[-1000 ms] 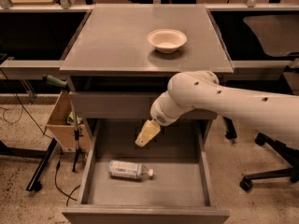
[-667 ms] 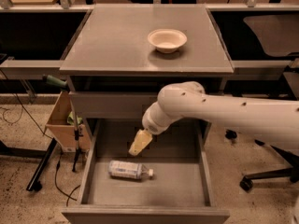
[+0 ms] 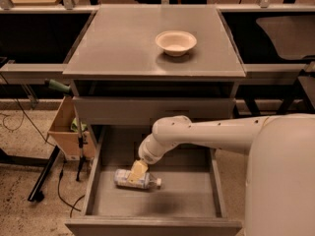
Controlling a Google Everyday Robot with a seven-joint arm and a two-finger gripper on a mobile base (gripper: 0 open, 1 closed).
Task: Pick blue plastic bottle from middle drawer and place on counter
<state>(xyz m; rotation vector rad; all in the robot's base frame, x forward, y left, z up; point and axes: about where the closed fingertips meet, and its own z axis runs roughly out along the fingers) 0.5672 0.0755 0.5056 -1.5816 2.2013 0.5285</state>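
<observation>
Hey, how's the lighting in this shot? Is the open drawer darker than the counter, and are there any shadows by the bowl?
Camera view: the counter is evenly lit, with a soft shadow in front of the bowl; the middle drawer is dimmer, darkest at the back; the claw hangs low over the blue plastic bottle, both readable; no strong glare.

This looks like a robot lab or workshop. A grey metal cabinet (image 3: 147, 109) stands between long grey benches (image 3: 29, 73). Cables (image 3: 19, 119) lie on the speckled floor at the left, near a cardboard box (image 3: 61, 132). The gripper (image 3: 137, 172) hangs in the open drawer (image 3: 187, 191), lower middle.
</observation>
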